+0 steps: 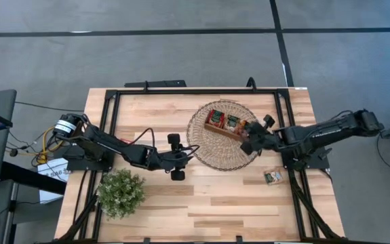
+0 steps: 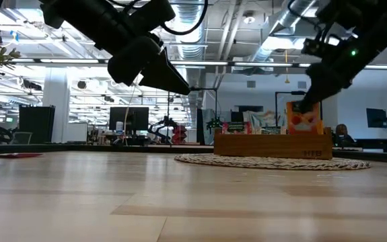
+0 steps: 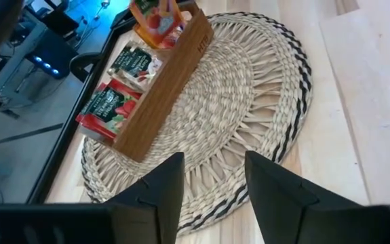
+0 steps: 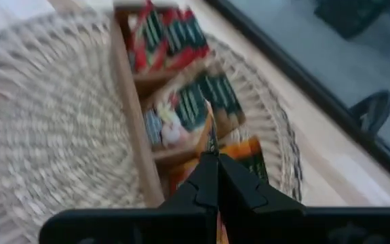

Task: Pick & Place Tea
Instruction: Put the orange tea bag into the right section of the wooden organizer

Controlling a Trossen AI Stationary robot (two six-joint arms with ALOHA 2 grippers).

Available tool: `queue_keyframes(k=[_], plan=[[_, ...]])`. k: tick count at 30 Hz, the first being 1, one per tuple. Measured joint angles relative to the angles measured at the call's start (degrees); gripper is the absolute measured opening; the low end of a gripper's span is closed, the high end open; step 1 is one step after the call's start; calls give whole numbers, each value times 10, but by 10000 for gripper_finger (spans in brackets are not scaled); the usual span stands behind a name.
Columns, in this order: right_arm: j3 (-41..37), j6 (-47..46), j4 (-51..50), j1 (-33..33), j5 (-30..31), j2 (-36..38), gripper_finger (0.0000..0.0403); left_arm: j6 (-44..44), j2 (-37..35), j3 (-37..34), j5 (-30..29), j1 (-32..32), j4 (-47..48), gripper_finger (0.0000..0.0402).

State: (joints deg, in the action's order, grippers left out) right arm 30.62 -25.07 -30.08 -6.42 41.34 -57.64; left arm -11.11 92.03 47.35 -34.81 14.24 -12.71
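A long wooden tray [image 1: 223, 129] sits on a round woven mat [image 1: 208, 152] and holds red [image 3: 110, 108] and green-and-white tea sachets [image 3: 135, 64]. My right gripper [image 2: 307, 101] is over the tray's right end, shut on an orange tea sachet [image 2: 303, 122]. My left gripper [image 3: 211, 183] hovers open above the mat's left edge with nothing between its fingers. One more sachet [image 1: 273, 177] lies flat on the table near the right arm's base. My right gripper pinches the orange sachet by its top edge [image 2: 302, 106] between its two shut fingers, coming slanting down from the table's right. In the right wrist view the sachet shows edge-on [image 4: 210, 129] past the fingertips. It stands upright, its lower part hidden behind the tray's wall [image 2: 274, 144].
A bushy potted plant [image 1: 121, 193] stands at the table's near left. Black frame rails [image 1: 110, 115] run along the table's left, right and far sides. Bare wood lies between the mat and the near edge.
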Motion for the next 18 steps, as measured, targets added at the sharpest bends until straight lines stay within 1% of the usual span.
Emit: queue_keyframes(k=[6, 12, 16, 18], plan=[[0, 0, -10, 28, -69, -27, 0, 0, 0, 0, 0, 0, 2, 149], [0, 0, -13, 28, -70, -46, 0, 0, 0, 0, 0, 0, 2, 149], [0, 1, -34, 28, -69, -46, 1, 0, 0, 0, 0, 0, 2, 149], [0, 0, -43, 28, -67, -45, 7, 0, 0, 0, 0, 0, 3, 149]])
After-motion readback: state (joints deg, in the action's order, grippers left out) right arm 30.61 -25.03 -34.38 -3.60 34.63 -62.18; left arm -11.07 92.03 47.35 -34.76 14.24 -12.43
